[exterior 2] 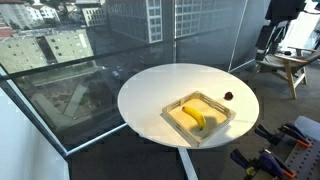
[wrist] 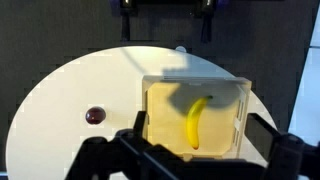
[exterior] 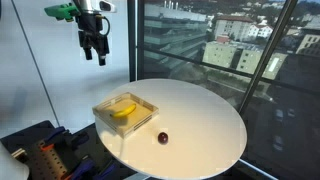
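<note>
The robot's black gripper (exterior: 94, 52) hangs open and empty, well above the square light wooden box (exterior: 143, 119), with nothing yet grasped. A smooth, curved yellow banana (exterior: 123, 111) lies inside the box. Near the box, to its right, a small glossy dark-red round fruit (exterior: 162, 138) sits on the round white table (exterior: 205, 105).

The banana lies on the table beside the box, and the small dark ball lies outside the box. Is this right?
Not quite: the banana lies inside the box, as the wrist view shows. The small dark ball does lie outside the box, on the table.
</note>
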